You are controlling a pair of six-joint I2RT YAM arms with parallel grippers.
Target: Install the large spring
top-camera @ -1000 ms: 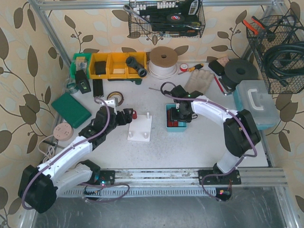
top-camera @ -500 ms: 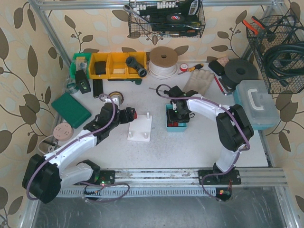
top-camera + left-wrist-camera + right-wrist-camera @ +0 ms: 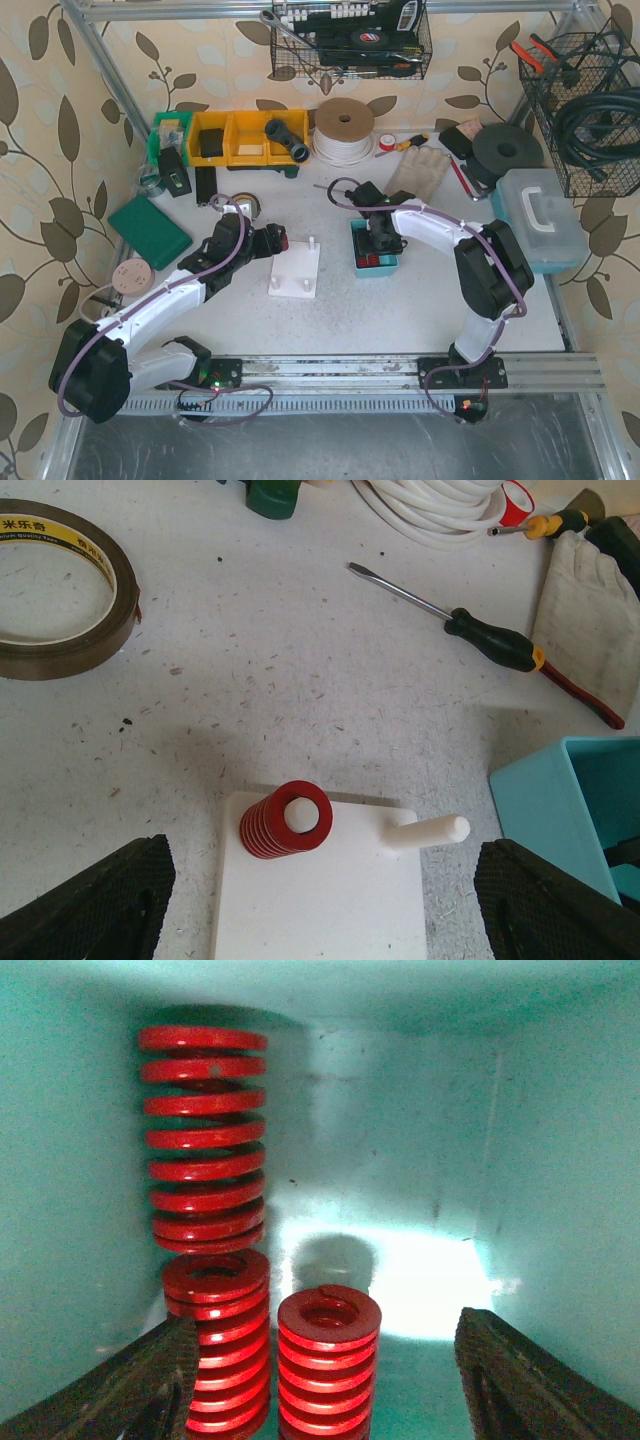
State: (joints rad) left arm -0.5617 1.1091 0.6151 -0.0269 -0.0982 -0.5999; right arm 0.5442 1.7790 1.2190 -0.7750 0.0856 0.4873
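A white peg plate (image 3: 296, 270) lies mid-table. In the left wrist view a red spring (image 3: 285, 820) sits on one peg of the plate (image 3: 320, 900); a second peg (image 3: 428, 833) is bare. My left gripper (image 3: 320, 900) is open and empty well above the plate's back left corner. My right gripper (image 3: 320, 1380) is open inside the teal bin (image 3: 374, 247). Three red springs lie there: a long one (image 3: 205, 1140) at the back left, one (image 3: 218, 1340) by my left finger (image 3: 140, 1385), and one (image 3: 327, 1360) between the jaws, touching neither.
A tape roll (image 3: 62, 590) and a green-handled screwdriver (image 3: 470, 630) lie beyond the plate. A cloth (image 3: 595, 610) is at the right. In the top view, yellow bins (image 3: 245, 137), a cord reel (image 3: 343, 130), a green pad (image 3: 150, 232) and a clear box (image 3: 540, 215) ring the workspace.
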